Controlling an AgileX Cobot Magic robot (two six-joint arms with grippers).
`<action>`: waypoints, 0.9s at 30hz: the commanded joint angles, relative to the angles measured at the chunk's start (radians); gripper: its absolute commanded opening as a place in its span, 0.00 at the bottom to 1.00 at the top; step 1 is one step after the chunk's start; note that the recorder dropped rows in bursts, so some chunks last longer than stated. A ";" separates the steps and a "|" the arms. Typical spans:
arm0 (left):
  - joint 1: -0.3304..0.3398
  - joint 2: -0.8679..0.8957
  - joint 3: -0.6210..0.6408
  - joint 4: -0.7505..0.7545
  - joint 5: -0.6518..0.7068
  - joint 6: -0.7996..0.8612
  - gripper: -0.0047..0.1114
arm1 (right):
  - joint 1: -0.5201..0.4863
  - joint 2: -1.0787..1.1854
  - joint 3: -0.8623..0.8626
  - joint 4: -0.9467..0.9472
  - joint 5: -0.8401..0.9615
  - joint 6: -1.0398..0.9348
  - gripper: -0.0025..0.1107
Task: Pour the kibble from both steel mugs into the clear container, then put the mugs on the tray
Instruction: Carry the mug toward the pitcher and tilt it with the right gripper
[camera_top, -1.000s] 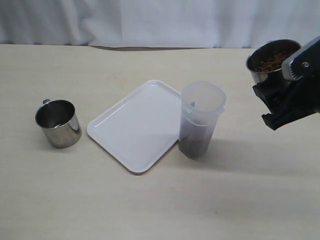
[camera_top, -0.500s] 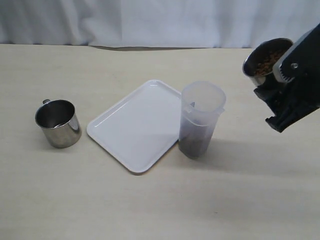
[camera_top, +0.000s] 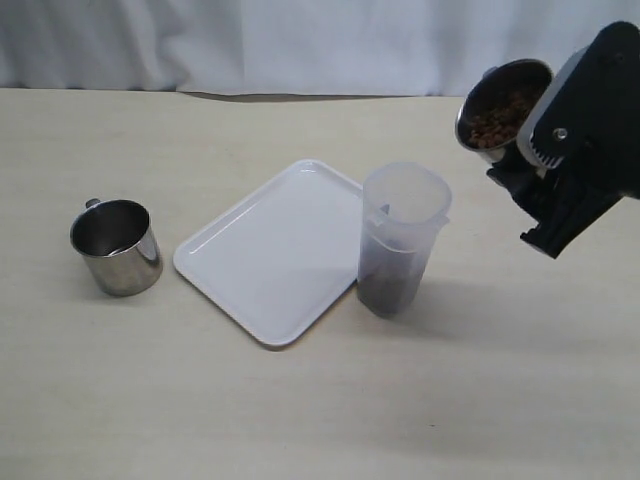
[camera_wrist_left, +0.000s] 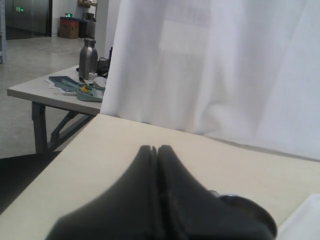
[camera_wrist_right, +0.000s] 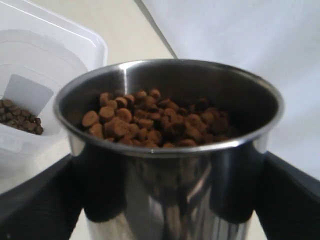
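Note:
A steel mug (camera_top: 500, 112) full of brown kibble (camera_wrist_right: 150, 117) hangs in the air, tilted toward the clear container (camera_top: 400, 238), with my right gripper (camera_top: 520, 165) shut on its sides. The container stands upright beside the white tray (camera_top: 270, 250) and holds kibble (camera_wrist_right: 20, 120) in its bottom. A second steel mug (camera_top: 117, 246) stands upright and empty on the table at the left. My left gripper (camera_wrist_left: 157, 148) is out of the exterior view; its wrist view shows the fingers pressed together, with that mug's rim (camera_wrist_left: 250, 212) behind them.
A white curtain (camera_top: 320, 40) runs along the table's far edge. In the left wrist view another table (camera_wrist_left: 55, 90) with a steel bottle and clutter stands beyond the table's end.
My right gripper has carried the full mug left and slightly up, toward the container, and tipped it further toward the container. The empty mug, tray and container have stayed put.

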 joint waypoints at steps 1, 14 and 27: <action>0.003 -0.002 0.002 0.001 -0.002 -0.003 0.04 | 0.003 0.023 -0.053 -0.020 0.039 -0.026 0.07; 0.003 -0.002 0.002 0.001 -0.002 -0.003 0.04 | 0.003 0.097 -0.059 -0.020 0.001 -0.144 0.07; 0.003 -0.002 0.002 0.001 -0.010 -0.003 0.04 | 0.003 0.136 -0.072 -0.020 -0.047 -0.270 0.07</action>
